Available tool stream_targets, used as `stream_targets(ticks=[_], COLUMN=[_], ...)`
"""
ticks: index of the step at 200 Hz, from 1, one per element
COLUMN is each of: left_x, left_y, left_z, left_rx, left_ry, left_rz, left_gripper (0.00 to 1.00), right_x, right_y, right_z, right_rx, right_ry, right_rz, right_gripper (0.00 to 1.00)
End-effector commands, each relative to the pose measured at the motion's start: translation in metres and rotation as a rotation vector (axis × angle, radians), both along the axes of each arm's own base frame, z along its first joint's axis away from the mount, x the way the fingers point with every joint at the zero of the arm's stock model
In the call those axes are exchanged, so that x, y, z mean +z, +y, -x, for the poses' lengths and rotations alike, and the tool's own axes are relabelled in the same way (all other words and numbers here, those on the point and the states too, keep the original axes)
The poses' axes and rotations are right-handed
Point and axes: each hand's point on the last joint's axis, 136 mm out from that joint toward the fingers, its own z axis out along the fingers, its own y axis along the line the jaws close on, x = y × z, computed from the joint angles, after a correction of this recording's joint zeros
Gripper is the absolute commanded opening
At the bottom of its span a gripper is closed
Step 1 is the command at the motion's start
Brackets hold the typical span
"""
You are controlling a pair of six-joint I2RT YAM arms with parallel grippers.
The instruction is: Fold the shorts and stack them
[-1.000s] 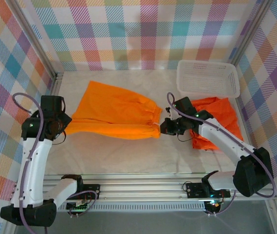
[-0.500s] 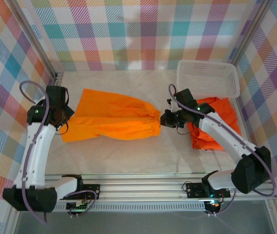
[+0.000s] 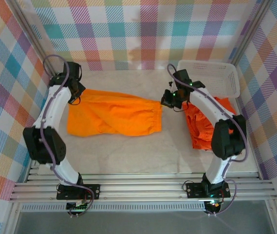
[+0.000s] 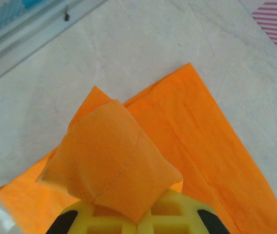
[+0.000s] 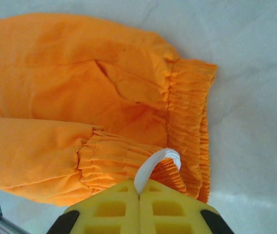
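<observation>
Overhead view of a pale bench [image 3: 128, 156] with one bright orange pair of shorts [image 3: 114, 119] lying flat at its middle, waist to the right, leg ends to the left. At the far-left corner of the cloth, the left hand [image 3: 75, 93], shut tight on a bunched fold of leg hem [image 4: 109, 156], seen close up from the wrist. At the far-right corner, the right hand [image 3: 171, 100], closed on the gathered waistband [image 5: 114, 156], with a white drawstring loop [image 5: 155, 165] poking out between the fingers.

Compared with a second ago: both hands carried from the near edge of the shorts across to the far edge, bringing the near half over the far half. Cloth now narrower and doubled lengthwise, with two waistband layers visible from the right wrist. Likely meaning: first fold all but made, cloth not yet let go. Probably to follow: release, a second fold, then stacking.

Further right, a crumpled heap of more orange shorts [image 3: 209, 126] beside the right arm, just in front of a white lattice basket [image 3: 209, 78].
</observation>
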Motion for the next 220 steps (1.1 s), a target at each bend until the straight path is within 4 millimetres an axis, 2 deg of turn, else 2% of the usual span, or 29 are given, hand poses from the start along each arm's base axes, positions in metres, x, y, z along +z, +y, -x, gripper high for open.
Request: stream_targets(ticks=[1, 12, 20, 29, 42, 49, 58, 79, 110, 143, 171, 220], left_x=[-0.003, -0.008, 0.001, 0.016, 0.039, 0.050, 0.062, 0.064, 0.026, -0.028, -0.069, -0.134], left_y=[-0.005, -0.011, -0.017, -0.022, -0.028, -0.032, -0.037, -0.046, -0.064, -0.091, -0.112, -0.111], left_z=[-0.037, -0.050, -0.060, -0.066, -0.065, -0.060, -0.052, -0.022, 0.012, 0.024, 0.026, 0.051], left_rx=[-0.020, -0.049, -0.083, -0.114, -0.137, -0.146, -0.161, -0.167, -0.175, -0.276, -0.343, -0.326], left_ry=[-0.043, -0.034, -0.050, -0.076, -0.132, -0.165, -0.205, -0.231, -0.204, -0.128, -0.103, 0.029], left_rz=[0.031, 0.055, 0.072, 0.091, 0.117, 0.136, 0.162, 0.227, 0.339, 0.439, 0.518, 0.496], left_gripper=[0.14, 0.25, 0.34, 0.51, 0.70, 0.81, 0.99, 1.00, 1.00, 1.00, 1.00, 1.00], right_x=[-0.008, -0.007, 0.000, 0.013, 0.031, 0.041, 0.050, 0.056, 0.041, 0.012, -0.024, -0.087], right_y=[-0.005, -0.009, -0.012, -0.012, -0.011, -0.008, -0.001, 0.022, 0.057, 0.078, 0.083, 0.070], right_z=[-0.025, -0.035, -0.039, -0.041, -0.039, -0.035, -0.026, -0.003, 0.023, 0.031, 0.035, 0.059], right_rx=[-0.015, -0.030, -0.037, -0.036, -0.034, -0.029, -0.012, 0.059, 0.158, 0.191, 0.185, 0.167], right_ry=[0.021, 0.026, 0.015, -0.017, -0.072, -0.102, -0.131, -0.155, -0.116, -0.039, 0.067, 0.191], right_rz=[-0.008, -0.007, -0.009, -0.015, -0.041, -0.066, -0.100, -0.146, -0.181, -0.180, -0.179, -0.124], right_gripper=[0.19, 0.24, 0.32, 0.43, 0.58, 0.63, 0.68, 0.75, 0.79, 0.83, 0.84, 0.85])
